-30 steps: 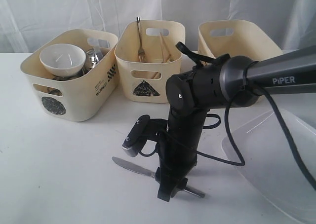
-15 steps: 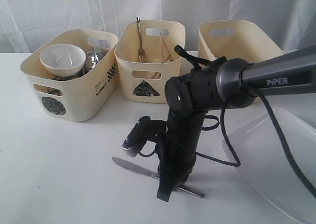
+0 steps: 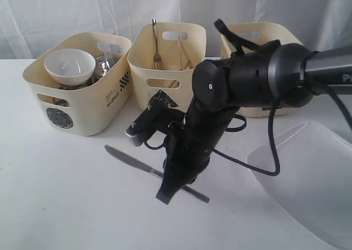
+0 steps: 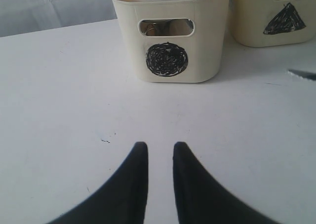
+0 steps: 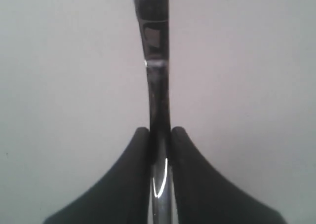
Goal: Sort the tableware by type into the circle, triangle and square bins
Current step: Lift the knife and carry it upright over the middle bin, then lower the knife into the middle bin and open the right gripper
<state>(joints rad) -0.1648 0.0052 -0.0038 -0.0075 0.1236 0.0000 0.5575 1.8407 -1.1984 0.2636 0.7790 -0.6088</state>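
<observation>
Steel knife point(image 3: 132, 163) is clamped by its handle between the right gripper's point(image 3: 175, 185) fingers. The blade pokes out to the left over the white table point(image 3: 55, 206), in front of the triangle bin point(image 3: 144, 68). Whether the blade touches the table, I can't tell. The right arm folds steeply down from its elbow, hiding the third bin's point(image 3: 258, 32) mark. Left gripper point(image 4: 159, 147) hangs empty with its fingers slightly apart, facing the circle bin point(image 4: 170, 51).
</observation>
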